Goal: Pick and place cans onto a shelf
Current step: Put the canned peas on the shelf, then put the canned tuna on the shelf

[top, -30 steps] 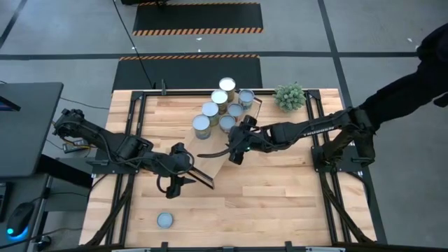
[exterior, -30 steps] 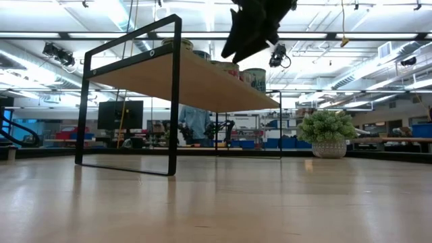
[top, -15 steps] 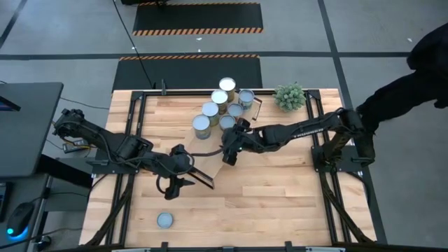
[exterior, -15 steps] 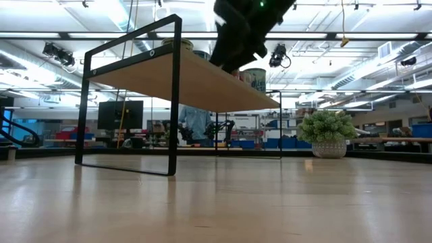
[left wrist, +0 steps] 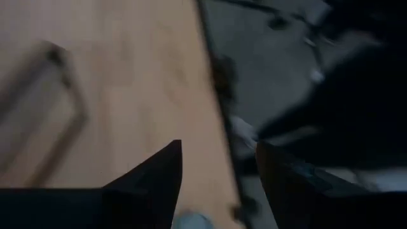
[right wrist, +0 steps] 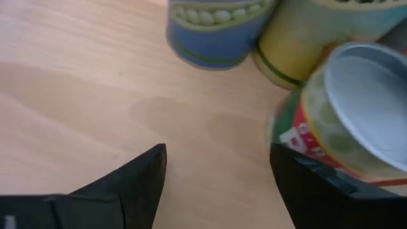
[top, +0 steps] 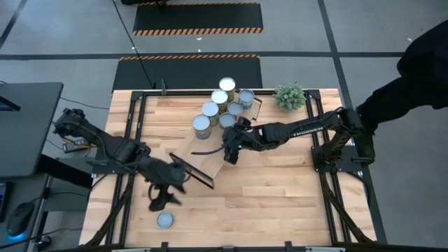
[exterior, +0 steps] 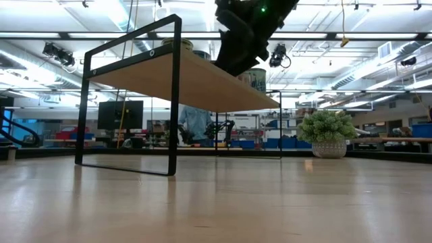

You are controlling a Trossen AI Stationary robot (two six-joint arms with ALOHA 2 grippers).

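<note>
Several cans (top: 219, 105) with silver tops stand in a cluster on the far part of the shelf (top: 208, 162), a light-wood board on black frame legs lying aslant across the table. One more can (top: 165, 220) stands alone on the tabletop near the front edge. My left gripper (top: 156, 204) hovers open just beyond that lone can, with nothing between its fingers (left wrist: 162, 172). My right gripper (top: 227, 152) hangs open over the shelf's middle, short of the cluster. Its wrist view shows a red-and-green can (right wrist: 356, 114), a yellow one (right wrist: 318, 38) and a blue one (right wrist: 213, 28) ahead.
A small potted plant (top: 290, 96) stands at the table's far right corner. A person's dark sleeve (top: 420, 63) reaches in beyond the right edge. Bare tabletop (top: 280, 203) lies at the near right.
My left gripper has swung away from the shelf's near end toward the table's near left, closer to the lone can, and its wrist has turned. My right gripper has sunk a little and shifted left over the shelf. The cans have not moved.
</note>
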